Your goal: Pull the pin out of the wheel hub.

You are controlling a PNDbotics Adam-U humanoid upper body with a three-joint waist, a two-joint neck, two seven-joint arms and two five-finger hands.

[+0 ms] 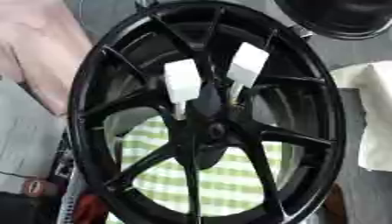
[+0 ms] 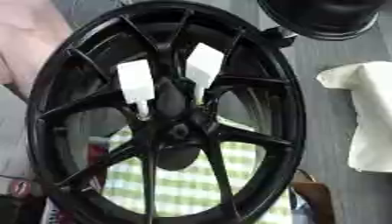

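Plainly the wheel (image 1: 92,131) fills both views: one black rim, lying flat and seen from above, with thin spokes running in to one hub (image 1: 213,129). Beneath it, through the lower gaps, lies one green-and-white checked cloth (image 1: 207,188). One pale cloth (image 2: 367,122) sits at the right, apart from the rim, and one dark round thing (image 2: 321,17) is cut off by the top right corner.

Two white pieces show just above the hub, between the spokes: a left one (image 2: 136,85) with a narrow stem pointing down towards the hub, and a right one (image 2: 203,65). I take the left for the pin, though I cannot be sure which it is.

Neither hand can be picked out, and black shapes over and below the hub merge with the spokes. So I cannot tell whether any fingers are apart, together or closed on anything.

Risks: with two alike pieces side by side, the wrong one may be taken. A pull off the stem's line could jam it. The flat-lying wheel could shift if tugged.
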